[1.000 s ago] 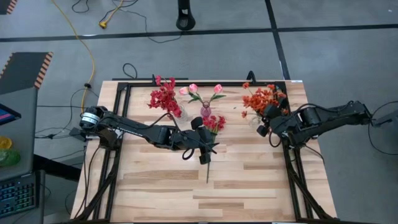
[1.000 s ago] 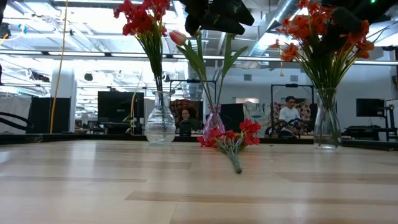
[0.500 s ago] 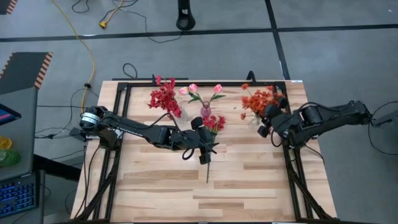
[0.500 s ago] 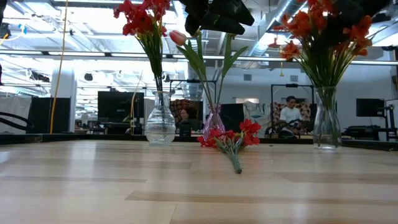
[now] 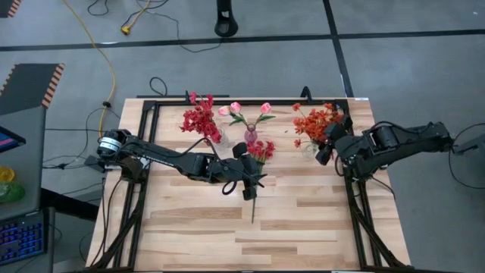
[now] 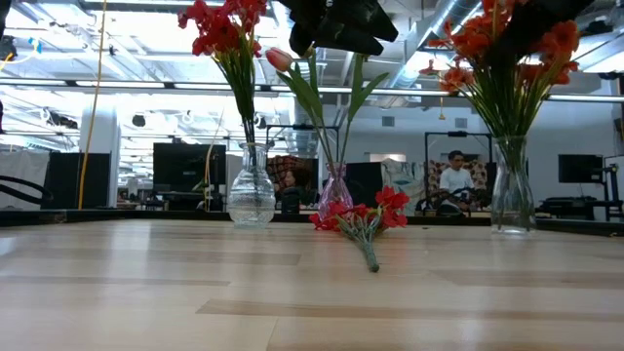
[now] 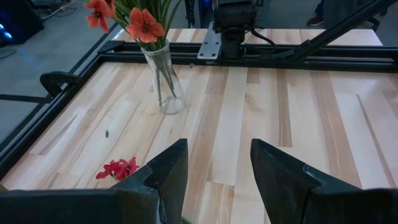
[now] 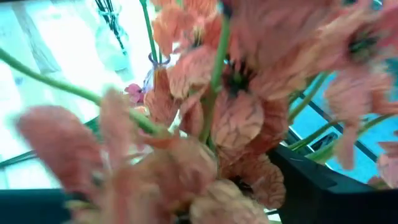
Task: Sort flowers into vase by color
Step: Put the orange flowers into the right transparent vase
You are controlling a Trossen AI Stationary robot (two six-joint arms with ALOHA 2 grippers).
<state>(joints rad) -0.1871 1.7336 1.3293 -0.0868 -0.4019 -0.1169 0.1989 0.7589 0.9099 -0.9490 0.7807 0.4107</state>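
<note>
One red flower sprig (image 5: 258,154) lies flat on the table (image 5: 303,227), its stem toward the near edge; it also shows in the low view (image 6: 366,220). My left gripper (image 5: 253,184) hovers open above that stem, nothing between its fingers (image 7: 214,168). Three vases stand along the far edge. One holds red flowers (image 5: 201,120), one pink tulips (image 5: 248,111) and one orange flowers (image 5: 317,121). My right gripper (image 5: 327,148) stands open in the orange blossoms (image 8: 236,93), which crowd between its fingers. My right gripper is open among the orange blossoms (image 8: 186,162), coming at them from the table's right side. The blooms fill its wrist view, so I cannot tell whether a finger (image 8: 311,186) touches them.
The clear vase of red flowers (image 6: 252,195) and the small pink vase (image 6: 334,190) stand close together, and the tall clear vase of orange flowers (image 6: 512,185) stands apart to the right. A black frame rail (image 5: 250,101) runs behind them. The near half of the wooden table lies bare.
My right gripper has risen a little beside the orange flowers, and their blossoms have shifted and stand more upright in the vase. The red sprig on the table has not moved.
</note>
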